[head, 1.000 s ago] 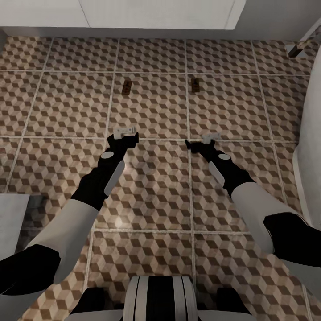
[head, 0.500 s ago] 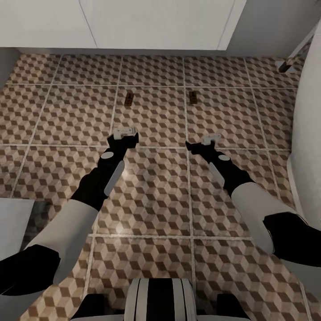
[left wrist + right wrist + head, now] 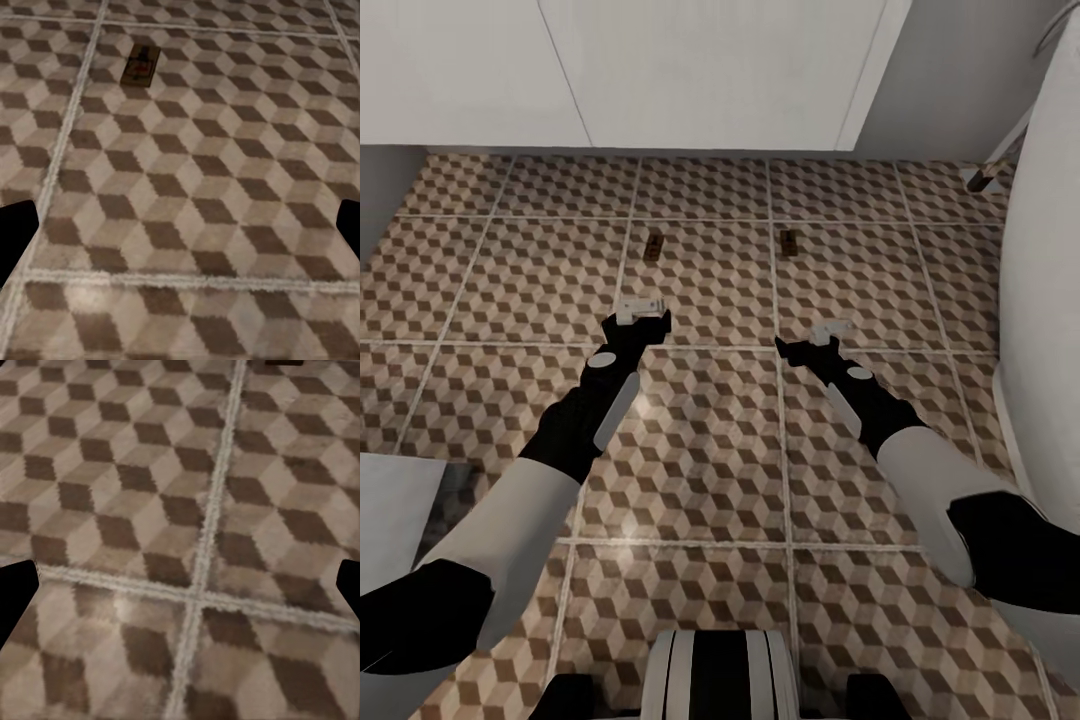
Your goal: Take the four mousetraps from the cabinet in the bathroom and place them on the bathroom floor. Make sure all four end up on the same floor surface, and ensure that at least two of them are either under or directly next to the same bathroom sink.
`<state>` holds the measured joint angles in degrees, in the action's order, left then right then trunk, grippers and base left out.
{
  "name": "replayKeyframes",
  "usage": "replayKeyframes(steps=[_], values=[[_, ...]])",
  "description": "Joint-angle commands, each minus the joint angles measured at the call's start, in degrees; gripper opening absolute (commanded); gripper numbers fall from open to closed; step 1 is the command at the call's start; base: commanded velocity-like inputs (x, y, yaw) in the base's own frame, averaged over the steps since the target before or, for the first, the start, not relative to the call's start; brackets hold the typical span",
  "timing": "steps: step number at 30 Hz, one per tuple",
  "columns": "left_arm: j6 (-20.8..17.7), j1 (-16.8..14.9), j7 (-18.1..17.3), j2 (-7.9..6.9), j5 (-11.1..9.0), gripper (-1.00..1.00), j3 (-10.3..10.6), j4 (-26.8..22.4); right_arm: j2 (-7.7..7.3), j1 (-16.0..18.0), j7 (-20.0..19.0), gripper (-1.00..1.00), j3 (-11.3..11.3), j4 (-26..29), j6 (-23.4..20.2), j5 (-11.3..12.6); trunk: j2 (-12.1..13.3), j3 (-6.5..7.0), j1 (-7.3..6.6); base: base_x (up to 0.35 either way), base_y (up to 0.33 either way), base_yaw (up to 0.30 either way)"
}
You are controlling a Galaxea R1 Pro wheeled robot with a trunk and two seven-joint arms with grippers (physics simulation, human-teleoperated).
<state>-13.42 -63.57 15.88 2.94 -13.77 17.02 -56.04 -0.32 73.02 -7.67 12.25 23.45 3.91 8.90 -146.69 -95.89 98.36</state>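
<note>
Left tool: the left tool [image 3: 640,309] hangs over the bathroom floor [image 3: 700,450] with its jaws spread wide and nothing between them; in the left wrist view its dark fingertips [image 3: 15,232] sit at the two edges with bare tile between.
Right tool: the right tool [image 3: 828,334] is likewise wide open and empty, held above a grout crossing [image 3: 196,598] of the floor; its dark fingertips [image 3: 16,585] show at both edges of the right wrist view.
Mousetraps: two lie flat on the floor ahead of the tools. The left mousetrap [image 3: 653,245] is on the tile beyond the left tool, near a grout line; the left wrist view shows it as a tan board with dark metal parts and a red spot [image 3: 138,65]. The right mousetrap [image 3: 788,242] lies beyond the right tool, just beside a grout line. They are well apart from each other, about level, both short of the vanity.
Sink vanity: the white boxy front [image 3: 710,70] stands along the far edge of the floor, with both mousetraps near its base, not touching it.
Bathroom floor: cube-patterned tiles in brown, beige and white with pale grout.
Surroundings: a curved white body [image 3: 1045,250] rises at the robot's right; a pale surface [image 3: 390,500] sits at its lower left.
</note>
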Motion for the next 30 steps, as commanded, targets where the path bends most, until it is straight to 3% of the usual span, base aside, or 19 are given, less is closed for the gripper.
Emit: replayKeyframes(steps=[1,9,20,30], values=[[-0.2,0.4,0.5,-0.04,-0.6,1.00,0.2,0.0,-0.03,-0.4,-0.1,1.00,0.2,-0.1,0.5,0.6,0.0,0.20,-0.03,0.000,0.000,0.000],[0.2,5.1,0.4,-0.19,-0.6,1.00,0.2,0.1,-0.11,-5.0,-0.1,1.00,0.2,-1.5,7.0,0.5,0.1,1.97,-0.24,0.000,0.000,0.000],[0.4,10.8,0.4,-1.65,-0.6,1.00,0.2,-1.1,-0.15,-7.6,-0.3,1.00,0.2,-5.8,14.1,0.6,0.3,4.41,-0.52,0.000,0.000,0.000],[0.4,12.6,0.4,-2.37,-0.6,1.00,0.2,-2.1,-1.70,-8.1,-2.3,1.00,0.2,-6.3,16.1,0.6,0.4,6.62,-0.78,0.000,0.000,0.000]])
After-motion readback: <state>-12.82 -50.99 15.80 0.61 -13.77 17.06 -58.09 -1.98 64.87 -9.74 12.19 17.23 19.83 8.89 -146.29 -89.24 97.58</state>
